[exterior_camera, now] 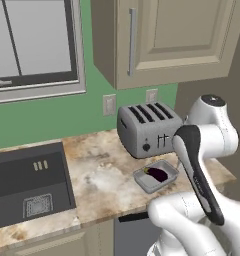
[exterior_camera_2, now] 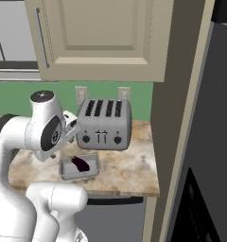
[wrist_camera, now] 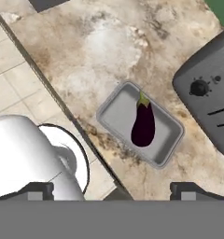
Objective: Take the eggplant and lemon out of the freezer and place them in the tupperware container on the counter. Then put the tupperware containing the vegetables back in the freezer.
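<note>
The dark purple eggplant (exterior_camera: 157, 173) (exterior_camera_2: 80, 163) (wrist_camera: 143, 125) lies inside the shallow grey tupperware container (exterior_camera: 146, 183) (exterior_camera_2: 67, 171) (wrist_camera: 117, 111). The container sits on the marbled counter (exterior_camera: 99, 170) (exterior_camera_2: 129, 165) (wrist_camera: 86, 56), just in front of the toaster and near the counter's front edge. My gripper (wrist_camera: 115, 190) hangs open above the container with nothing between its fingers. The lemon is out of view. A tall dark grey door face (exterior_camera_2: 219, 118) stands at the far right; I cannot tell whether it belongs to the freezer.
A silver four-slot toaster (exterior_camera: 147, 130) (exterior_camera_2: 104, 124) (wrist_camera: 207, 93) stands right behind the container. A dark sink (exterior_camera: 27, 180) is set into the counter to the left. Beige wall cabinets (exterior_camera: 167, 35) hang overhead. Tiled floor (wrist_camera: 20, 93) lies below the counter edge.
</note>
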Tool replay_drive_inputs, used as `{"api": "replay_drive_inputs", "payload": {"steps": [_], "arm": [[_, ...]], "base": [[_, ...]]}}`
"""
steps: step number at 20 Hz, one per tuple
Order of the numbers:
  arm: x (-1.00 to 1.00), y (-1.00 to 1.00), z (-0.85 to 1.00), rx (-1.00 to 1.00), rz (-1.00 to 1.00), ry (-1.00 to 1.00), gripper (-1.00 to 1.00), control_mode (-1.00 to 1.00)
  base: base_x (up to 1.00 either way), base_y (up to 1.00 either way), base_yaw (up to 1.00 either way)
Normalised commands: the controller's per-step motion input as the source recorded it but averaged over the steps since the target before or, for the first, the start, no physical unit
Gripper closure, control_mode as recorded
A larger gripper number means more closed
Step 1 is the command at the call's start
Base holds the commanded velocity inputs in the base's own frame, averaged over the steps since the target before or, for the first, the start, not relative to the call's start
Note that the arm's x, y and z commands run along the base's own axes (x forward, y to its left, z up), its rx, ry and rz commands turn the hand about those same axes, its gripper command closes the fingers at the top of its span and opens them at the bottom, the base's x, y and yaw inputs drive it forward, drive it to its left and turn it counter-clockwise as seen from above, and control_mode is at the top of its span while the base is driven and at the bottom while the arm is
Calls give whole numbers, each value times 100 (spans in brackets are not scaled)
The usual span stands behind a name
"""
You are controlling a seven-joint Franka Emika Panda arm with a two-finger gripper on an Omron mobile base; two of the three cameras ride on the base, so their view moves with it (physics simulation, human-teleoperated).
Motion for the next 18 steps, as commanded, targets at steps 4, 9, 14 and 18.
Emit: {"api": "replay_drive_inputs", "payload": {"steps": [4,9,14,18], "arm": [[-94,-32,48,12,-21,-14,-100,-100],[-63,-12,66,16,-37,-10,-100,-100],[-6,0,75,12,-46,-10,-100,-100],[6,0,43,9,-44,-16,-100,-100]], "base": [[0,0,0],[0,0,0],[0,0,0],[0,0,0]]}}
